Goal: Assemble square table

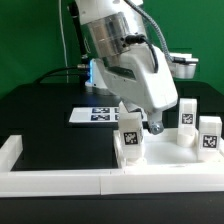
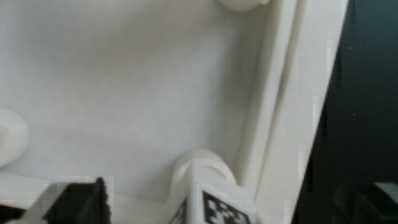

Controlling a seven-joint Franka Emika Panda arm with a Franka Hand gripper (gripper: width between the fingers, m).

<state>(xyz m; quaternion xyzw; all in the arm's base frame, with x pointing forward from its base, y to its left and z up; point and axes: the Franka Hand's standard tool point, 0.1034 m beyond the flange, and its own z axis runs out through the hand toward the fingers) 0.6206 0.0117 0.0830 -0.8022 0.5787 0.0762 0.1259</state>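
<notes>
Square table top (image 1: 165,168): white, raised rim, lying flat near the front border rail (image 1: 60,182), toward the exterior view's right. Four tagged legs stand upright on it: two (image 1: 128,138) just beside my gripper (image 1: 153,126), two more (image 1: 187,114) (image 1: 209,135) farther to the exterior view's right. Wrist view: the top's inner surface (image 2: 125,90), its rim (image 2: 294,90), and one tagged leg (image 2: 214,190) close to my dark fingertip (image 2: 75,200). My claw is released. The marker board (image 1: 95,116) lies behind on the black table (image 1: 50,120).
</notes>
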